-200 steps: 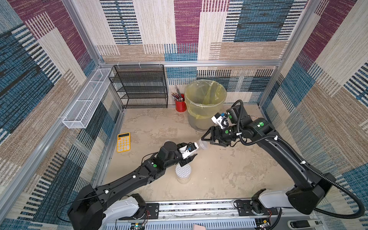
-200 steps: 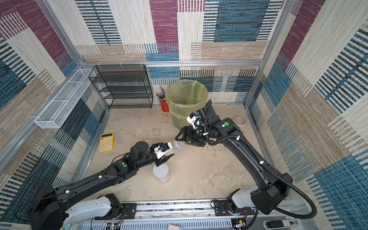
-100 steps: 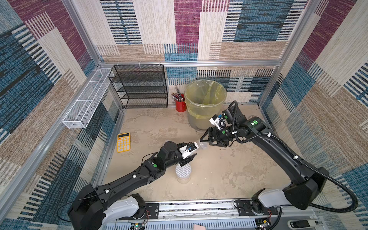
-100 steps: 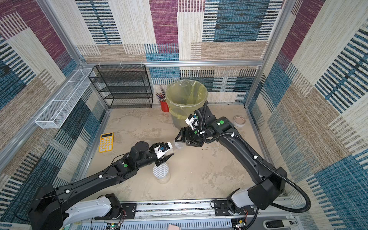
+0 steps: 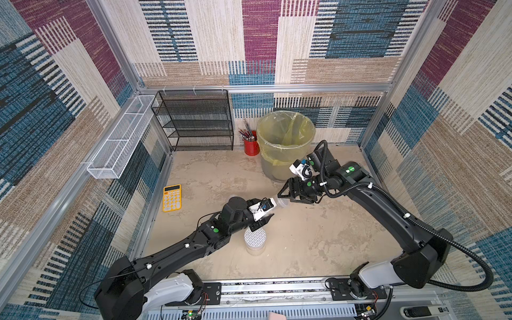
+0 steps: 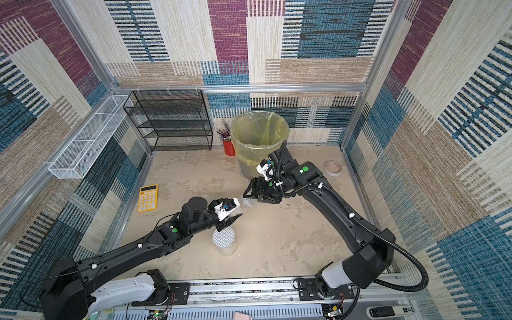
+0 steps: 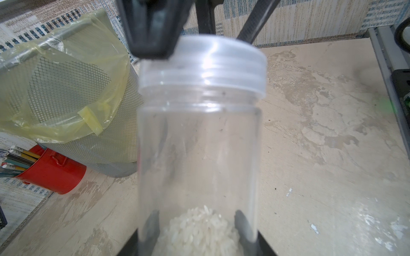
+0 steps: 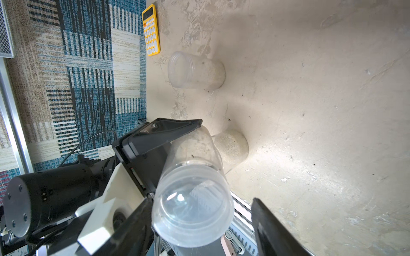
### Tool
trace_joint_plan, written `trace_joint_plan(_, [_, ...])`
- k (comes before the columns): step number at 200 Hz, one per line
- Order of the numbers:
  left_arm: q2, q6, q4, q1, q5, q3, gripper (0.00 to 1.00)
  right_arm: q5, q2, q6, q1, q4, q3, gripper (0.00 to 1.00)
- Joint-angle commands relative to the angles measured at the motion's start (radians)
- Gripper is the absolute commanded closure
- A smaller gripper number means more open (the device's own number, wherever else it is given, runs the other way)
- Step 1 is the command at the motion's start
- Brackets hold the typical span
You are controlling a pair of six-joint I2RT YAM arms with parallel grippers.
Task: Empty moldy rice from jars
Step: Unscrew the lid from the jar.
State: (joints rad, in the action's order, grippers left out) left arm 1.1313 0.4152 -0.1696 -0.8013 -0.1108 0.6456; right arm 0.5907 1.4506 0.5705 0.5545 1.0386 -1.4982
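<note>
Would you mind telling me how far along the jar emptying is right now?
Done: a lidless jar stands near the calculator; whether it's emptied is unclear. In hand: the left hand grips a capped jar with rice inside; the right hand is open around its cap. Left: uncapping and dumping that one, then the grid-lidded jar, closed.

Surface: beige mottled tabletop [image 5: 318,241], seen in both top views.
Upper centre: black mesh rack [image 5: 198,122], red pencil cup [image 5: 251,144] and yellow-bagged bin [image 5: 285,144] are stood along the back.
Left of centre: yellow calculator [image 5: 172,197] is laid flat.
Lower centre: grid-lidded jar [image 5: 255,241] is stood upright.
</note>
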Motion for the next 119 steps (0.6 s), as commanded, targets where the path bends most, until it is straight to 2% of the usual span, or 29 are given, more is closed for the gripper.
trace_joint_plan(1, [0.001, -0.002, -0.038, -0.001, -0.006, 0.003, 1.00, 0.023, -0.006, -0.002, 0.002, -0.034, 0.008, 0.32])
trace_joint_plan(119, [0.008, -0.001, -0.034, -0.001, -0.006, 0.008, 1.00, 0.038, 0.014, -0.035, 0.012, -0.019, -0.007, 0.32])
